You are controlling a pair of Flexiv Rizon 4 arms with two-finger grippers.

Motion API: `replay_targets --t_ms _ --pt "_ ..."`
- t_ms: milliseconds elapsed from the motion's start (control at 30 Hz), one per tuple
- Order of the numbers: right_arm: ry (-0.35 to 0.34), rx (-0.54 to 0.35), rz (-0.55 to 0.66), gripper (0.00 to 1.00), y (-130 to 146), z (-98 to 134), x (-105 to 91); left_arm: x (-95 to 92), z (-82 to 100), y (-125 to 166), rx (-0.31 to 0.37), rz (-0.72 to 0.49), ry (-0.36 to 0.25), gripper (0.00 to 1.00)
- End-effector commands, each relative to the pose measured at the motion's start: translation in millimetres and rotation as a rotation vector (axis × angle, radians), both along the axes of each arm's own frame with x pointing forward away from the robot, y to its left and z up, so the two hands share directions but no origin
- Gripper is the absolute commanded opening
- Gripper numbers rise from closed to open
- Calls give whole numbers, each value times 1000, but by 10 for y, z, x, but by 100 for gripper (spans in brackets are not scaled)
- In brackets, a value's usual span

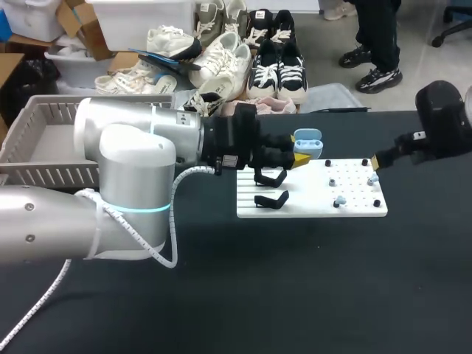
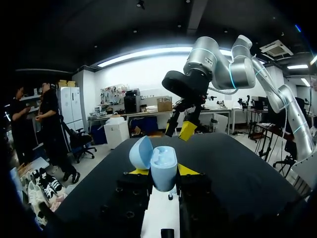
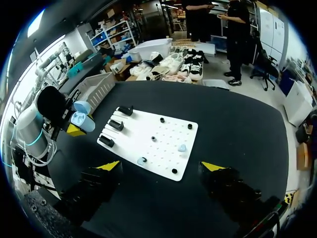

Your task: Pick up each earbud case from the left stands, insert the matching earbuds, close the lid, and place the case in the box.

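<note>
The left pincer [image 2: 162,171] clamped an open pale-blue earbud case [image 1: 307,140] near the black stands [image 1: 271,199] of the white pegboard [image 1: 354,208]; the right pincer [image 3: 161,166] hung spread apart, and a small blue earbud [image 3: 182,148] fetched askew might miss its socket.

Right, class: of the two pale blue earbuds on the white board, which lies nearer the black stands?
The earbud beside the front edge of the white board; the other earbud lies at its right-hand edge, farther from the stands.
</note>
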State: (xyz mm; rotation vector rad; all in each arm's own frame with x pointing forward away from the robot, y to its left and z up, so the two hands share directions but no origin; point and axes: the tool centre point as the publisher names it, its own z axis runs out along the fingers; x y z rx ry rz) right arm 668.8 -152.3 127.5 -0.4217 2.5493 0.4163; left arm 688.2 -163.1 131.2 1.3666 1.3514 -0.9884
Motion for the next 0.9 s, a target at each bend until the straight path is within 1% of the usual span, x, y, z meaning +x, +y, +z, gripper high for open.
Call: replay_targets --t_ms 33,300,467,600,767,900 --pt "3 -4 -3 100 9 3 -23 10 -23 0 -5 0 0 0" --pt "8 -13 0 100 17 8 -11 6 -55 -5 -6 21 6 0" --pt "3 -33 17 100 8 -49 56 6 -55 -5 -6 21 6 0" --pt "-19 -98 49 100 -5 -113 108 6 -55 -5 -6 21 6 0" --pt "-15 -207 56 100 -69 -199 191 6 -55 -5 -6 21 6 0" --pt "-11 -274 82 100 -125 -269 223 6 -55 -5 -6 21 6 0"
